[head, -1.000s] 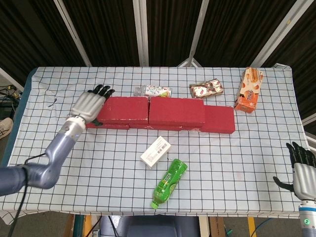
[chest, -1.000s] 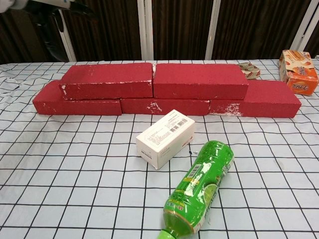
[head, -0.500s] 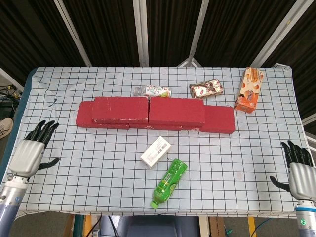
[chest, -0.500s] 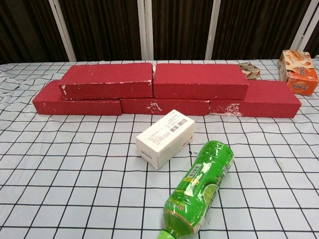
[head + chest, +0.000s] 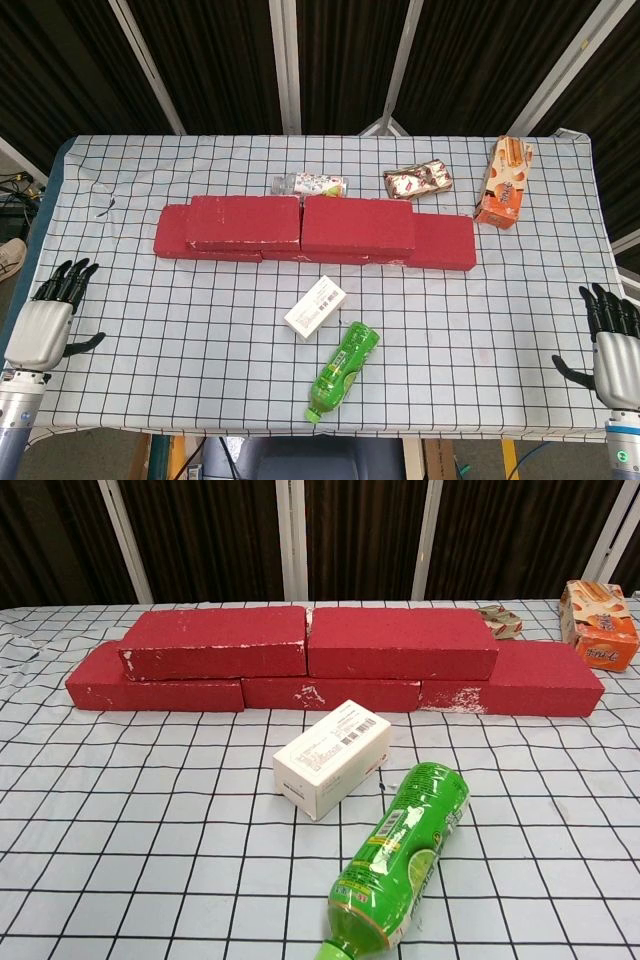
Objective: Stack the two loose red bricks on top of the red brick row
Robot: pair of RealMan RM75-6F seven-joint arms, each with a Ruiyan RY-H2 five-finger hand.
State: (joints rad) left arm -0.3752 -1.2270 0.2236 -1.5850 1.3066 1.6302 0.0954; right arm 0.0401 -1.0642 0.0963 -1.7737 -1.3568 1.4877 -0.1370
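Pulled my left hand [image 5: 42, 325] all the way back off the bricks since a second ago, so now it hangs by the left edge of the surface [image 5: 150, 300], fingers spread, nothing in it. Right hand [image 5: 612, 340] sits at the far right edge, also spread and empty, barely shifted. Both top bricks are up: left top brick [image 5: 243, 221] and right top brick [image 5: 357, 225] lie end to end on the red brick row [image 5: 445, 243], touching. Closer to me there's a white box [image 5: 316, 307] and just beside it a green bottle [image 5: 343, 368] on its side. Behind the row: small bottle [image 5: 310, 185], snack wrapper [image 5: 418, 180], orange carton [image 5: 504, 182].
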